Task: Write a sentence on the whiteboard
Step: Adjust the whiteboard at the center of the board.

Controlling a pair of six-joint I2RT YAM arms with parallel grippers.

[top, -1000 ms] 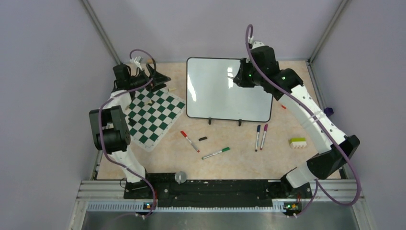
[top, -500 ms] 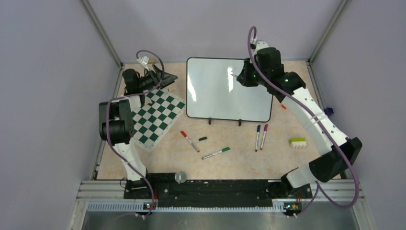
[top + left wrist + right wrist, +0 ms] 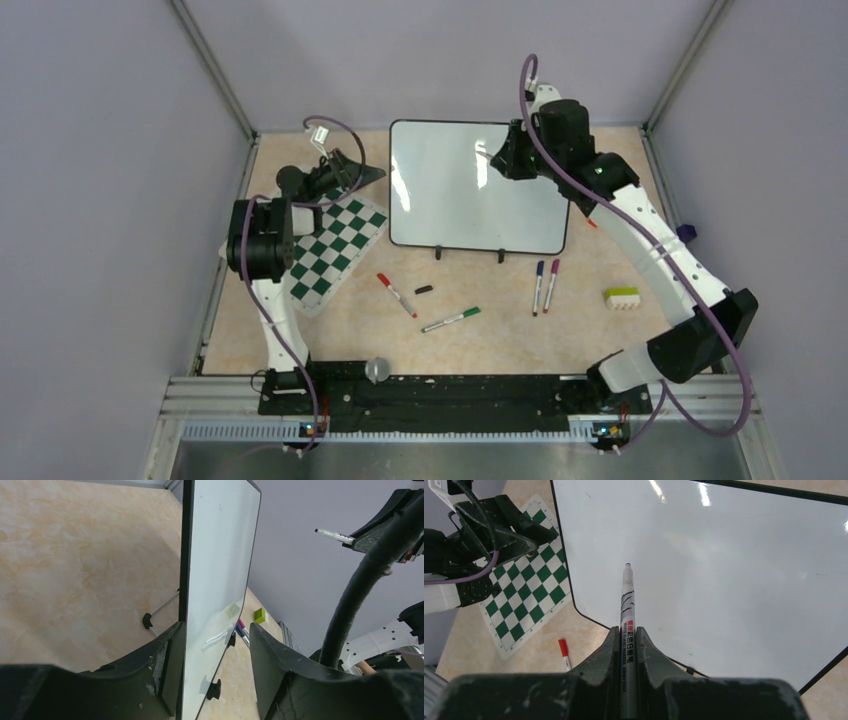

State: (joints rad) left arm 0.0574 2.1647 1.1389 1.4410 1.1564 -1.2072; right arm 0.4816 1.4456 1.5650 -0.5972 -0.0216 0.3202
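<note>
Marker (image 3: 627,600) held over whiteboard (image 3: 470,200).
Right gripper (image 3: 628,629) clenched on marker, tip clear of the surface. Left gripper (image 3: 215,627) jaws apart, straddling the whiteboard's left edge. Whiteboard sits back-centre, just right of mat (image 3: 325,240).

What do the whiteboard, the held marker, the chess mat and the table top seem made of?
Whiteboard: glossy white coated panel, perhaps melamine or painted steel; glare streaks show.
Held marker: white barrel, likely plastic, printed lettering.
Chess mat: thin matte sheet, maybe vinyl; lies flat.
Table top: beige marbled pattern, perhaps stone-look laminate; dull sheen.
</note>
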